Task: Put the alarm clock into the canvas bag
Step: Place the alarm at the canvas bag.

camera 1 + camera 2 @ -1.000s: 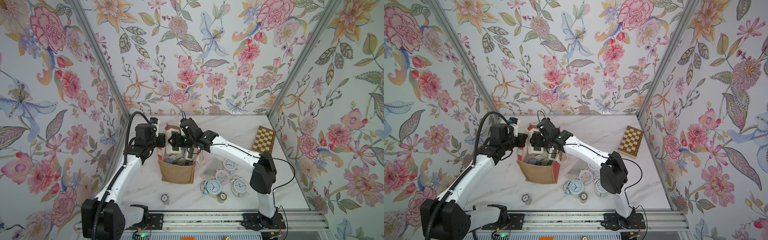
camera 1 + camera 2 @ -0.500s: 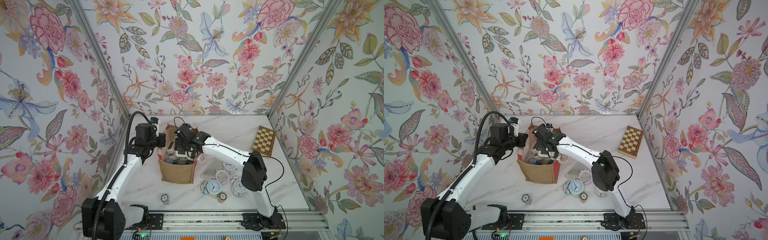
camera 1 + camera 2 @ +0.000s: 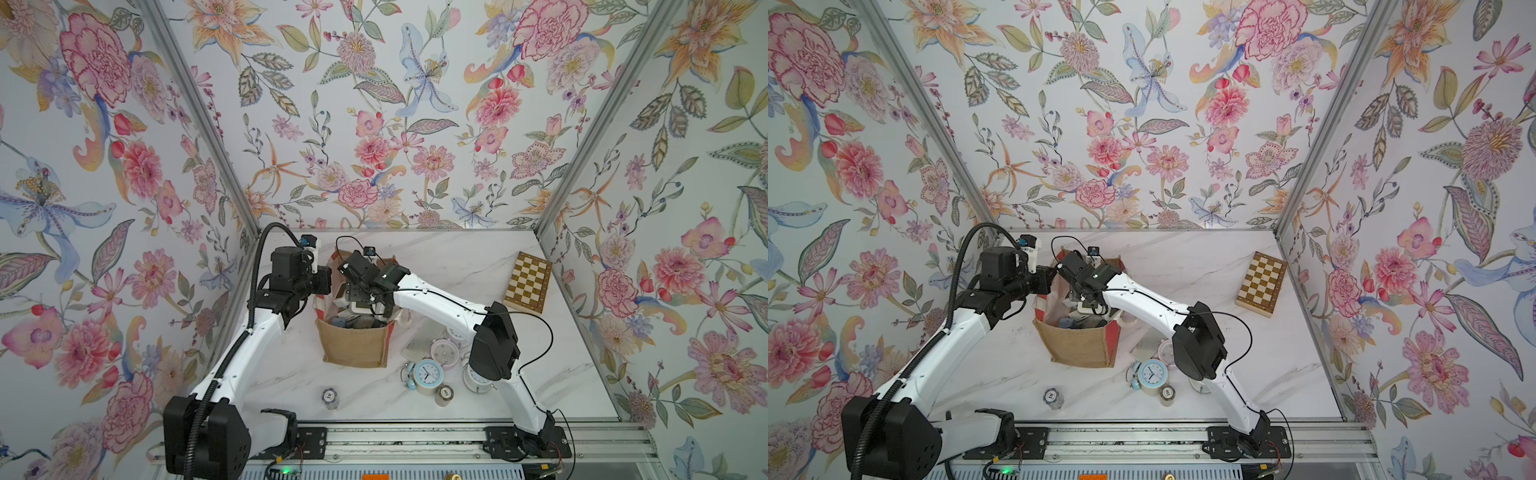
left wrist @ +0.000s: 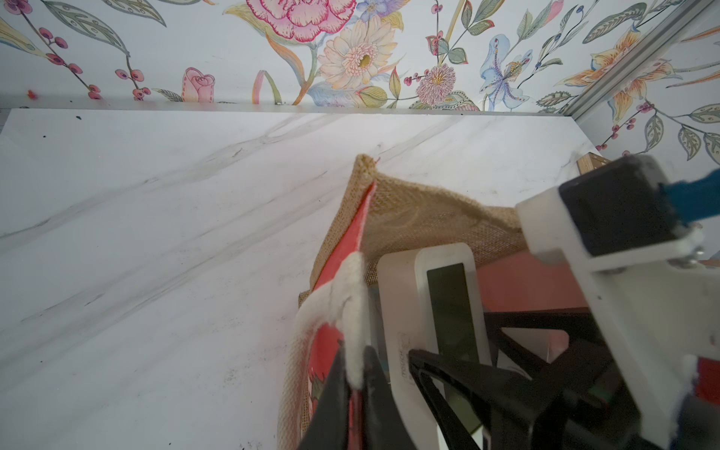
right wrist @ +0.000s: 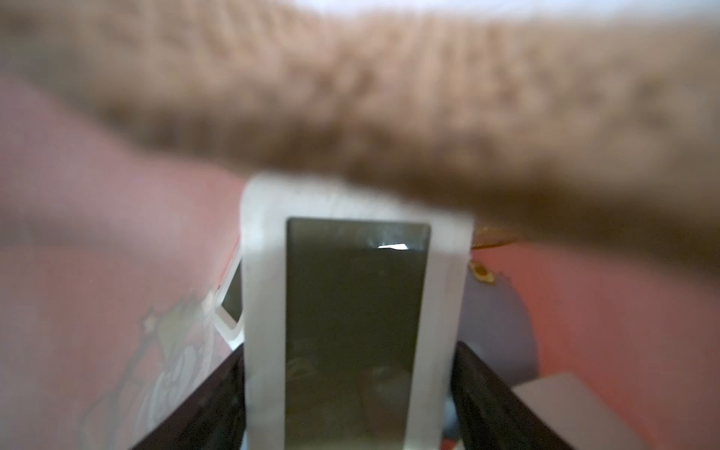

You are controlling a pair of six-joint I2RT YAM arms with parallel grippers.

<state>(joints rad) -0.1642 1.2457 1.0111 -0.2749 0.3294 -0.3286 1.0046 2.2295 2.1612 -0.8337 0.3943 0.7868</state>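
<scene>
Right gripper (image 5: 348,362) has dipped down into the canvas bag (image 3: 353,345), which is now all around it. The alarm clock (image 4: 448,311) sits between its jaws, and I cannot tell if they have let go. Left gripper (image 4: 356,374) pinches the white handle (image 4: 352,280) beside it. Nearly done, I think.

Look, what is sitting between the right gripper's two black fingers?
A white alarm clock with a dark screen, inside the canvas bag. The right wrist view shows it between the fingers of the right gripper.
</scene>
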